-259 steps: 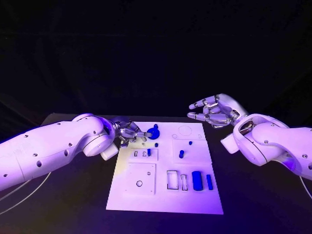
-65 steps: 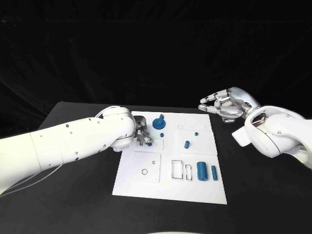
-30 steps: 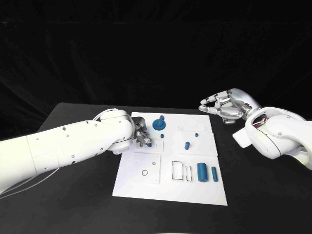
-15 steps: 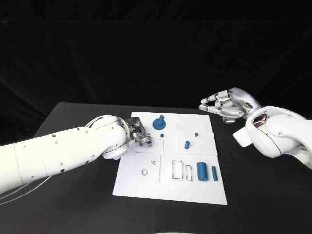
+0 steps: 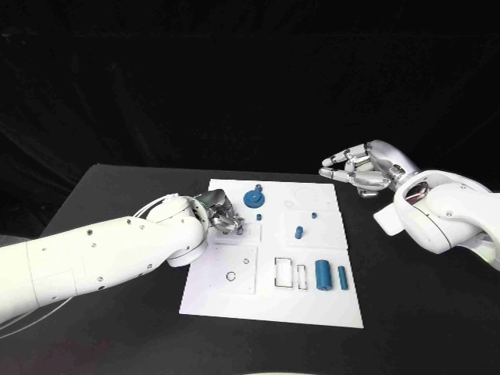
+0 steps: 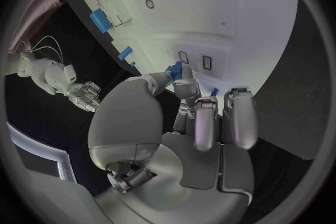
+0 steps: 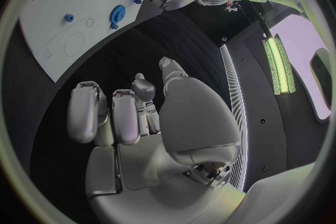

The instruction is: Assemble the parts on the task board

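The white task board (image 5: pixel 275 301) lies mid-table. My left hand (image 5: pixel 221 214) is low over the board's left part and pinches a small blue part (image 6: pixel 175 70) between thumb and a finger, close above two small slots (image 6: pixel 195 60). A blue gear (image 5: pixel 255 198) stands just beyond the hand. A short blue peg (image 5: pixel 298 231) stands mid-board. A thick blue cylinder (image 5: pixel 322 274) and a thinner one (image 5: pixel 344 274) lie at the near right. My right hand (image 5: pixel 361 169) hangs in the air past the board's far right corner, fingers loosely curled, holding nothing.
Two tiny blue studs (image 5: pixel 258 218) (image 5: pixel 314 214) stand up from the board. Outlined rectangular recesses (image 5: pixel 285 271) lie beside the cylinders, and a small ring hole (image 5: pixel 230 275) sits at the near left. Black table (image 5: pixel 115 195) surrounds the board.
My left forearm has swung lower and nearer to me, while its hand has come lower and shifted a little sideways over the board's left part. The right hand has not moved.
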Action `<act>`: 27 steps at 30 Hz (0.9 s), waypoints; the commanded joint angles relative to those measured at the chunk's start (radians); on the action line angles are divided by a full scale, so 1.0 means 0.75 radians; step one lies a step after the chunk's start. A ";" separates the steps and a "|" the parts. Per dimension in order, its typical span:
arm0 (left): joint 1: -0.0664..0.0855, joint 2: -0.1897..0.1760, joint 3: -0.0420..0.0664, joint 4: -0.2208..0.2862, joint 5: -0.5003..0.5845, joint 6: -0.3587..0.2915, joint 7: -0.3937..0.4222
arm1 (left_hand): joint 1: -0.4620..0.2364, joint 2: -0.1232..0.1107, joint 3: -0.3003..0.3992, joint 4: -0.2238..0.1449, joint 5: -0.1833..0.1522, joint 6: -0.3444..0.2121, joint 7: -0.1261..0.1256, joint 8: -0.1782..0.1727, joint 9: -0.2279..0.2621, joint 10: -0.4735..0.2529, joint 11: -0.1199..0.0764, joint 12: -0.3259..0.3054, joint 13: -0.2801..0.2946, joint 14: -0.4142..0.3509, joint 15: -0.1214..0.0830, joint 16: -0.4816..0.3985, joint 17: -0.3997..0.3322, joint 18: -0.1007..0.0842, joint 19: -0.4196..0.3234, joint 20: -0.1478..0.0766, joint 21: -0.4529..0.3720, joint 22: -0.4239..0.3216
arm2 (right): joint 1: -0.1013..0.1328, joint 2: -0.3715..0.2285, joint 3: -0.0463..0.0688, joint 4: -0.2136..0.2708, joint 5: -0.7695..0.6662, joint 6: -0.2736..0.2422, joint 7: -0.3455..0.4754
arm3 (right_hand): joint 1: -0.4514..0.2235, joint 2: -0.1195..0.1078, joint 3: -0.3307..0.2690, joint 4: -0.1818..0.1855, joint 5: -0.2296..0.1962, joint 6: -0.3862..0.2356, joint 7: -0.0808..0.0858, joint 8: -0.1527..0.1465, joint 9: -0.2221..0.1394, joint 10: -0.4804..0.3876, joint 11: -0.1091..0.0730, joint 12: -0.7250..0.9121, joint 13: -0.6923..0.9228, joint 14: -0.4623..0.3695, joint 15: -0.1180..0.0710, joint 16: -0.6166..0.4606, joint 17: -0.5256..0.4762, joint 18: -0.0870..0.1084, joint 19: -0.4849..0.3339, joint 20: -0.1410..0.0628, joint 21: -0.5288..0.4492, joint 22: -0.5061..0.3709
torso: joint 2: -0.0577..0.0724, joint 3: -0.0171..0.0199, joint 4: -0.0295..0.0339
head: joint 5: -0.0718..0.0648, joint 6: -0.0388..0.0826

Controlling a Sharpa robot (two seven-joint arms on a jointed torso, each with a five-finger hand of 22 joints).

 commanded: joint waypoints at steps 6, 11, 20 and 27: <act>-0.003 0.018 0.002 -0.012 -0.100 0.005 0.029 | -0.001 0.005 0.248 -0.237 0.006 0.020 -0.018 0.007 0.014 0.011 -0.004 0.005 0.001 0.129 -0.011 0.006 0.314 -0.028 0.012 0.003 0.008 0.056 | -0.001 0.002 0.000 0.000 -0.035 0.016 0.006 | -0.014 0.000 -0.003 0.001 0.008 0.007 0.006 0.005 -0.001 -0.005 -0.002 0.000 0.000 0.033 -0.006 -0.005 0.001 0.015 -0.006 0.000 -0.004 0.109 | 0.002 0.0004 0.0011 | -0.003 -0.001; -0.004 0.026 0.002 -0.023 -0.093 0.070 0.006 | -0.001 0.004 0.249 -0.237 0.006 0.020 -0.018 0.007 0.014 0.011 -0.004 0.005 0.001 0.129 -0.011 0.006 0.313 -0.028 0.013 0.002 0.008 0.057 | -0.002 0.004 0.000 -0.001 -0.035 0.017 0.006 | -0.014 0.000 -0.003 0.001 0.008 0.007 0.006 0.005 -0.001 -0.005 -0.002 0.000 0.000 0.033 -0.006 -0.005 0.001 0.015 -0.006 0.000 -0.004 0.109 | 0.001 0.0006 0.0002 | -0.004 -0.002; -0.004 0.039 0.002 -0.047 -0.076 0.136 -0.018 | -0.002 0.003 0.249 -0.237 0.005 0.020 -0.018 0.008 0.014 0.013 -0.004 0.008 0.003 0.129 -0.011 0.006 0.313 -0.028 0.013 0.002 0.009 0.058 | -0.002 0.004 0.000 -0.001 -0.035 0.017 0.006 | -0.014 0.000 -0.003 0.001 0.008 0.007 0.006 0.005 -0.001 -0.005 -0.002 0.000 0.000 0.033 -0.006 -0.005 0.001 0.015 -0.006 0.000 -0.004 0.109 | 0.001 0.0003 0.0002 | -0.005 -0.007; -0.004 0.052 0.002 -0.061 -0.065 0.160 -0.027 | -0.002 0.003 0.249 -0.237 0.005 0.020 -0.018 0.008 0.014 0.013 -0.004 0.008 0.003 0.129 -0.011 0.006 0.313 -0.028 0.013 0.002 0.009 0.058 | -0.002 0.004 0.000 -0.001 -0.035 0.018 0.006 | -0.015 0.001 -0.005 0.004 0.011 0.008 0.005 0.007 -0.001 -0.004 -0.002 0.001 0.000 0.034 -0.006 -0.006 0.001 0.015 -0.006 0.000 -0.004 0.109 | 0.001 -0.0003 0.0014 | -0.008 -0.009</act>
